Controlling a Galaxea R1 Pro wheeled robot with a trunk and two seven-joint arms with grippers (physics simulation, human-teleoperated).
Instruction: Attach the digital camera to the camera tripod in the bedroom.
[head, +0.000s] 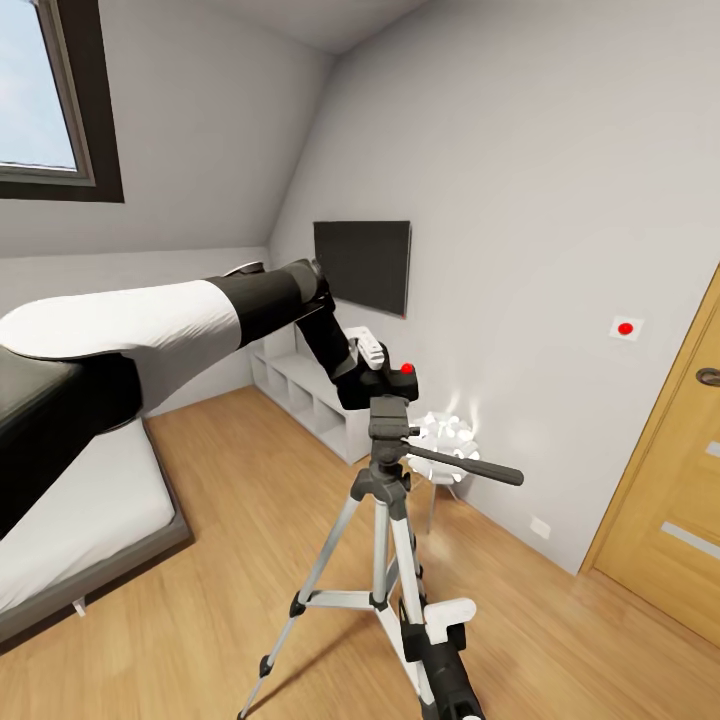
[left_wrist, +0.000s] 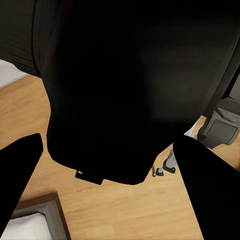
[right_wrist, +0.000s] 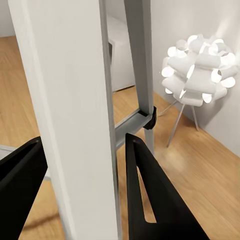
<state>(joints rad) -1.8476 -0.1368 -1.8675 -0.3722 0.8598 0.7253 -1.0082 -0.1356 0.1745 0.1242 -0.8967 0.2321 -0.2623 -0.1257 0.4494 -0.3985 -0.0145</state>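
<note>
In the head view my left arm reaches across from the left, and my left gripper (head: 366, 374) is shut on the digital camera (head: 392, 384), a small black body with a red button on top. The camera's underside meets the top of the black pan head (head: 388, 420) of the camera tripod (head: 380, 545); I cannot tell whether it is seated. In the left wrist view the camera (left_wrist: 130, 90) hangs dark between my fingers (left_wrist: 20, 185). Low down, my right gripper (head: 418, 628) is shut around a silver tripod leg (right_wrist: 75, 125), one finger on each side.
The tripod's long handle (head: 468, 467) points right. Behind it glows a white ball lamp (head: 446, 436) on thin legs. A low grey bed (head: 90, 520) lies left, a wall TV (head: 362, 262) and white shelf (head: 310, 395) behind, a wooden door (head: 670, 500) right.
</note>
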